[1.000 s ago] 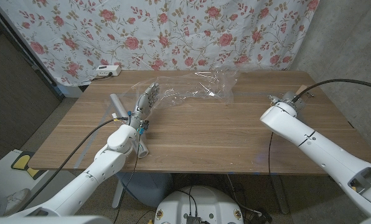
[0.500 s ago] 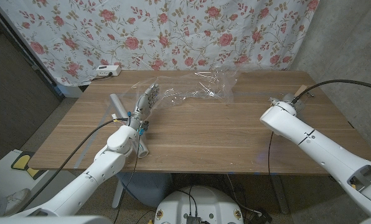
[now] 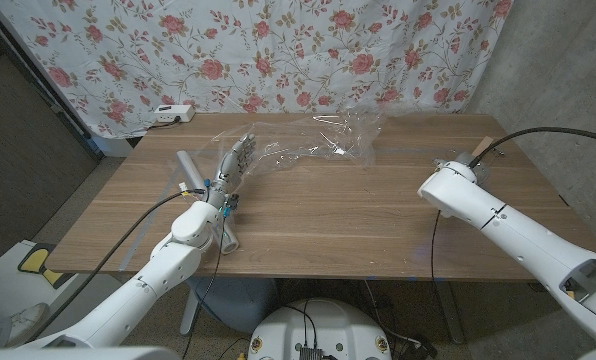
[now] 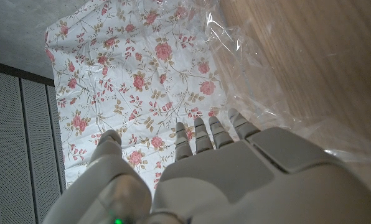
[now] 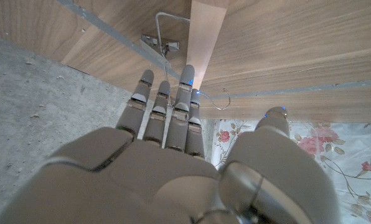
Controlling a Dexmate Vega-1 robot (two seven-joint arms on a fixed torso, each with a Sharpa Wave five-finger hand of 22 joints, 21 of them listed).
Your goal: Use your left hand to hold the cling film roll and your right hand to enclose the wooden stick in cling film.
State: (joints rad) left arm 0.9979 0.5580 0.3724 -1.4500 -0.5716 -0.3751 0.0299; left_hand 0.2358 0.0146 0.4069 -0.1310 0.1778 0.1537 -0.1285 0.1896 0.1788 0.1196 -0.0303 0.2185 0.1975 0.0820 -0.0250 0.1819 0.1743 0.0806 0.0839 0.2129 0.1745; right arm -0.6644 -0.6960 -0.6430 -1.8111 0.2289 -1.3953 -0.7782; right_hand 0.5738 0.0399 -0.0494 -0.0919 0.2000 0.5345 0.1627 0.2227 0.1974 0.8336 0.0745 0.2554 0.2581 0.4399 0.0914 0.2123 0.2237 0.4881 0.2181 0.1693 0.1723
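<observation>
**Right arm nudged, film and roll unchanged**

Right arm has shifted slightly since the earlier frames; left arm, roll and film are as before.

Left hand (image 3: pixel 235 165) sits over the cling film roll (image 3: pixel 185 163) near the surface's (image 3: pixel 358 225) far-left corner, fingers extended toward the far edge; whether it grips the roll, cannot tell. In the left wrist view the left hand (image 4: pixel 235 168) has straight fingers (image 4: pixel 201 137) reaching over crumpled cling film (image 4: pixel 266 81).

Cling film (image 3: pixel 323 140) lies loose and crinkled along the far edge, stretching from the roll toward mid-surface.

Right hand (image 3: pixel 463 158) is at the right edge beside the wooden stick (image 3: pixel 482 147), which is at the far-right corner. Right wrist view: right hand (image 5: pixel 173 162) with fingers (image 5: pixel 164 109) straight and close together, holding nothing, tips by the wooden stick (image 5: pixel 205 37).

Floral cloth (image 3: pixel 278 50) hangs behind.
</observation>
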